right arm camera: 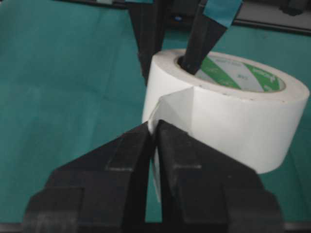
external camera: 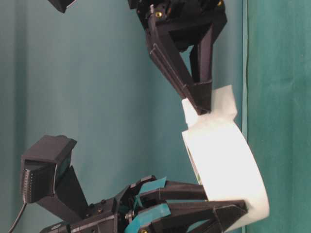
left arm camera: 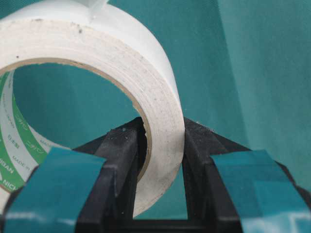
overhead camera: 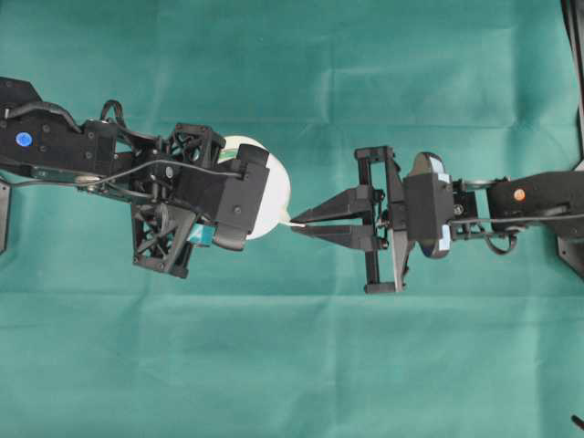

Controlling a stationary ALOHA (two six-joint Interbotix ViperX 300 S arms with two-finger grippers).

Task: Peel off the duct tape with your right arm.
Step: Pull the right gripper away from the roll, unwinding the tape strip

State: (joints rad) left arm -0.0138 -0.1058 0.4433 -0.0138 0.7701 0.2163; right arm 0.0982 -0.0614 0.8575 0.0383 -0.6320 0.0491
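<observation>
The duct tape (overhead camera: 278,193), a white roll with a green-printed inner ring (right arm camera: 233,73), is held above the green cloth. My left gripper (overhead camera: 245,199), its fingers strapped with teal strips, is shut on the roll's wall (left arm camera: 163,141), one finger inside the ring and one outside. My right arm (overhead camera: 538,196) reaches in from the right. Its gripper (right arm camera: 154,127) is shut on the loose strip end (right arm camera: 175,104), which lifts off the roll's side. In the table-level view the plain black fingers (external camera: 199,99) pinch the strip (external camera: 224,101) just above the roll (external camera: 223,165).
A green cloth (overhead camera: 292,365) covers the whole table. A black edge (overhead camera: 575,55) runs along the far right. Nothing else lies on the cloth.
</observation>
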